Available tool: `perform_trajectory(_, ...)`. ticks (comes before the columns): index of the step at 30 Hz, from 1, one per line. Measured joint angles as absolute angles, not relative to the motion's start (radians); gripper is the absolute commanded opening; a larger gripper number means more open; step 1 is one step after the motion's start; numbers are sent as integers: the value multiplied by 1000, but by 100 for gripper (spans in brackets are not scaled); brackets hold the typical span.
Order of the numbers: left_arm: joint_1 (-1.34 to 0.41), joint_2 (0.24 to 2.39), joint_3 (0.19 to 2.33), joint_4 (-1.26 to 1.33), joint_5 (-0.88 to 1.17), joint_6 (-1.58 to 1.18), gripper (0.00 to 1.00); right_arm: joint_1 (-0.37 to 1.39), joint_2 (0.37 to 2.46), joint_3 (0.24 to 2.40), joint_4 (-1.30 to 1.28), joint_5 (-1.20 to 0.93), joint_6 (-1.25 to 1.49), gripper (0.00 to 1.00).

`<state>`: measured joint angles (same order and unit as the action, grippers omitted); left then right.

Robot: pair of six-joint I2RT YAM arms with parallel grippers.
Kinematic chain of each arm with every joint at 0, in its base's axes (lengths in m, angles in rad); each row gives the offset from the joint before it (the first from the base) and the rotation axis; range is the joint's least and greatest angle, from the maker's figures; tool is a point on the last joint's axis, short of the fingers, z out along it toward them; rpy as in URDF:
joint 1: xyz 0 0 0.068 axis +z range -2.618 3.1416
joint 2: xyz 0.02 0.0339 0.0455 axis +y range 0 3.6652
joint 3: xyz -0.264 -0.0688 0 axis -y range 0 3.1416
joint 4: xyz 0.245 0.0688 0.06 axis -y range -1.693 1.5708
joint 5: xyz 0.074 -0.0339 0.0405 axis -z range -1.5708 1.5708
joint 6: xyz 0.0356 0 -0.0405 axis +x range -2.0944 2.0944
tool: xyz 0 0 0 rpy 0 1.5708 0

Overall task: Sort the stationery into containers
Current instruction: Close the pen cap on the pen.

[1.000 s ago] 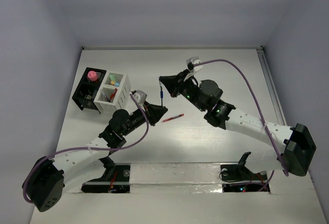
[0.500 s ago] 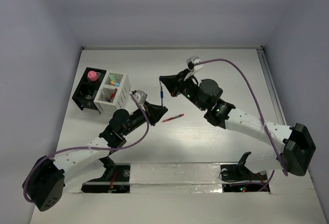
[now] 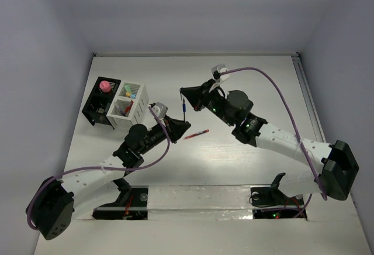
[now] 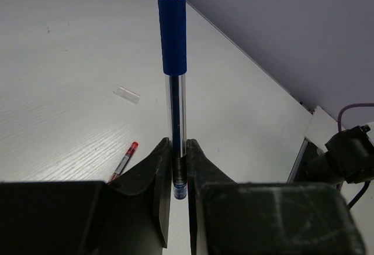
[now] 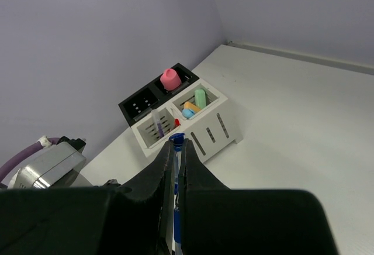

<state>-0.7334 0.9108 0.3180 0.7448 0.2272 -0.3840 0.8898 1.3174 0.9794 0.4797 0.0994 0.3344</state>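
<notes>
**Stowed:** pink-topped piece (image 3: 105, 85) in the black slotted box (image 3: 93, 113). Mint, orange and pale blue erasers (image 5: 193, 106) sit in the far compartment of the white slatted box (image 3: 138, 113); the near one holds what looks like a red pen.

**In transit:** blue pen (image 3: 184, 110), held above the worktop (image 3: 245, 79), clamped tight by the left fingers (image 4: 165, 173), its clear cap held by the right fingers (image 5: 166, 170).

**Outstanding:** loose red pen (image 3: 197, 133), lying on the worktop.

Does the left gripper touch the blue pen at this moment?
Touching. The left wrist view shows the left gripper shut on the blue pen, both fingers pressed against its clear barrel with no gap.
</notes>
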Motion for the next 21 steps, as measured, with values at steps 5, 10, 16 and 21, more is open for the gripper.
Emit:
perform_trajectory(5,-733,910,318,748,224,-392,0,890,1317,964,480,96,341,0)
perform_trajectory(10,-733,910,316,759,220,-404,0,890,1316,949,500,92,351,0)
perform_trajectory(16,-734,909,307,765,221,-417,0,890,1302,897,559,81,365,0)
perform_trajectory(21,-734,887,308,741,223,-433,0,889,1296,832,633,51,392,0)
